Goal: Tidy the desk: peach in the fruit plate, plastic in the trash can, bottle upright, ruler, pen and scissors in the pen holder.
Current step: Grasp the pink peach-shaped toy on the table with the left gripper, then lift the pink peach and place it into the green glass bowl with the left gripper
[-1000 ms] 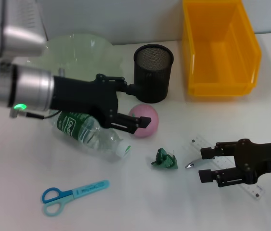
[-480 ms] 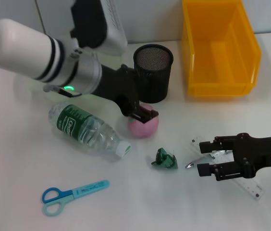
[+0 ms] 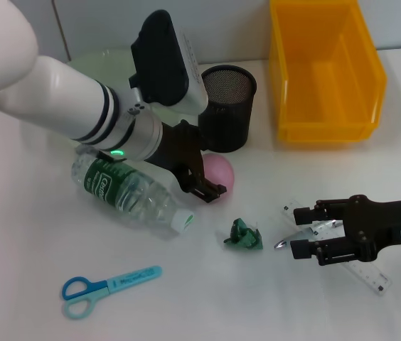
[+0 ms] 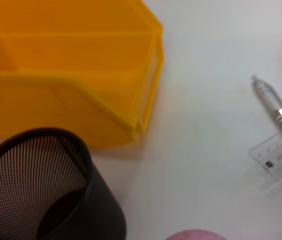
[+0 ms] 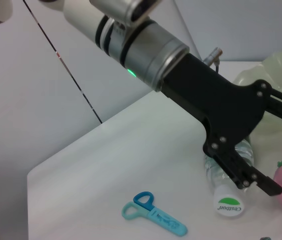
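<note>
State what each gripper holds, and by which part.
Neither holds anything: the left gripper is open beside the pink peach; the right gripper is open above the clear plastic ruler.

Stood on a smooth, matte white rectangular desk top [image 3: 30, 270], evenly lit, with only soft shadows. Backed beyond the desk's far edge by a pale grey wall panel [image 3: 215, 28] with a thin vertical seam. Seen from the right wrist view: the desk's near corner [image 5: 41, 175] against a plain grey wall [image 5: 26, 100], crossed by a thin dark slanted line [image 5: 63, 62] that meets the desk's edge well to the right of that corner.
</note>
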